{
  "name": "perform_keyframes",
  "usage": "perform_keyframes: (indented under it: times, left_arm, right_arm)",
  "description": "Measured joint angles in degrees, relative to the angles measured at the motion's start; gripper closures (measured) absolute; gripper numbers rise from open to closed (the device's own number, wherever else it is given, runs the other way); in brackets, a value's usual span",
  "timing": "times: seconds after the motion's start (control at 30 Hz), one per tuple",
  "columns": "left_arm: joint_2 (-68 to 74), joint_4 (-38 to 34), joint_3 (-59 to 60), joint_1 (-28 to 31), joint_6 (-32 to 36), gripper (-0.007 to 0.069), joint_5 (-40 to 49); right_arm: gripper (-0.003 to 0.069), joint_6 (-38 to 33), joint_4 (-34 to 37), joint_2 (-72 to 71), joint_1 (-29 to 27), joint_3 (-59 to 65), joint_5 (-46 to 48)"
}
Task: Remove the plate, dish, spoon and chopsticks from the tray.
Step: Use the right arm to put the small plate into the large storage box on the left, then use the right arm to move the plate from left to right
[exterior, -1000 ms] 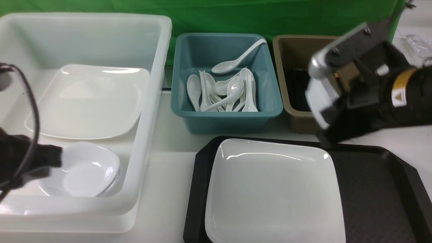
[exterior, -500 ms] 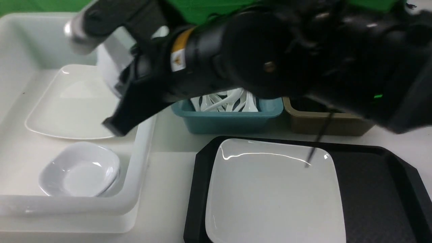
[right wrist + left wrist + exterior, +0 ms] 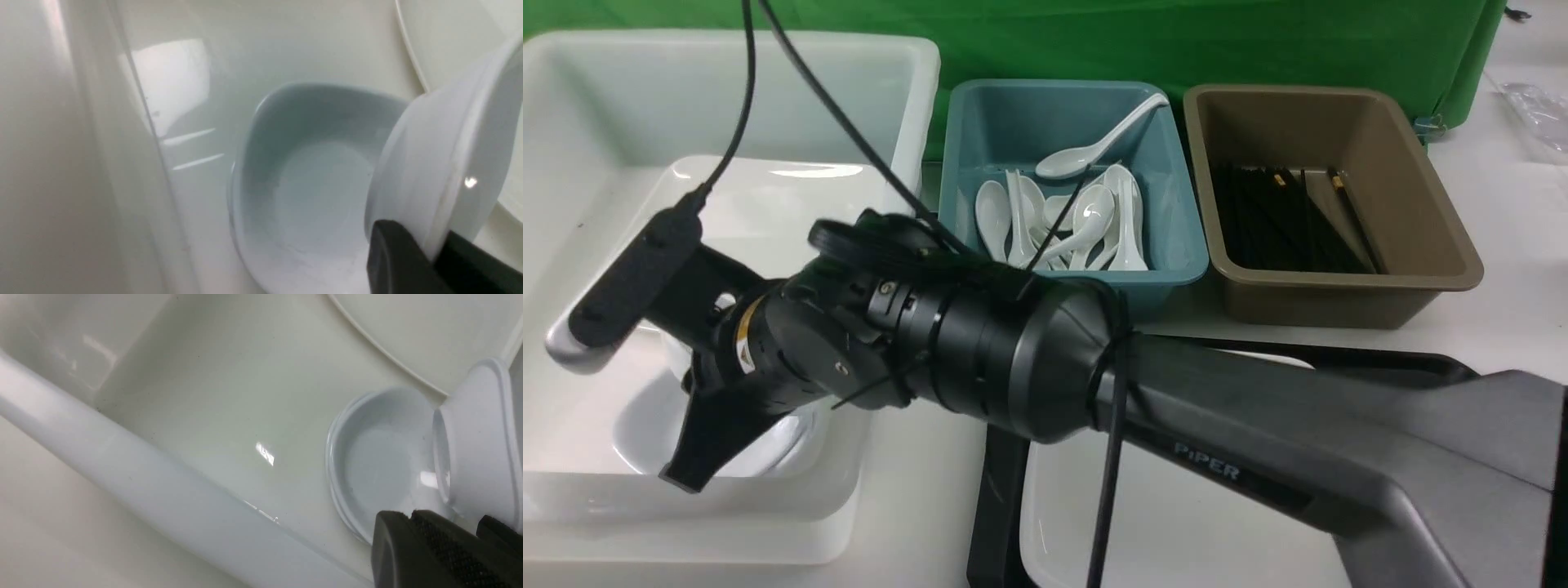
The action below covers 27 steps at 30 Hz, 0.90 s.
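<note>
Your right gripper [image 3: 439,251] is clamped on the rim of a small white dish [image 3: 433,163], tilted above the stacked dishes [image 3: 310,196] in the white bin [image 3: 102,171].

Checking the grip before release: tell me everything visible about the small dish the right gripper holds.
The dish is small and glossy white, seemingly plastic or glazed ware, with rounded walls and a flared rim. It is tipped nearly on edge with its underside toward the right wrist camera, so only part of its inside shows. The right gripper pinches its rim between two black fingers. It hangs inside the white bin, over a stack of like dishes and beside a large white plate. Whether it touches the stack cannot be told.
</note>
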Motion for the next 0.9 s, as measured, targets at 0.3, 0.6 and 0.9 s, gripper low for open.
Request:
perform_keyframes:
  times: [0.3,0.6,0.9]
  left_arm:
    - [0.0,-0.2,0.0,0.0,1.4,0.0607,0.0]
    - [0.0,-8.6,0.0,-1.4,10.0,0.0607,0.5]
    - [0.0,-16.0,0.0,-23.4,17.4,0.0607,0.1]
  right_arm:
    - [0.0237,0.5,0.1,-0.8,0.8,-0.3,0.3]
    - [0.0381,2.3,-4.8,-14.4,-1.7,-0.3,20.7]
    - [0.0640,9.0,-8.8,-34.5,-20.8,7.3,40.4]
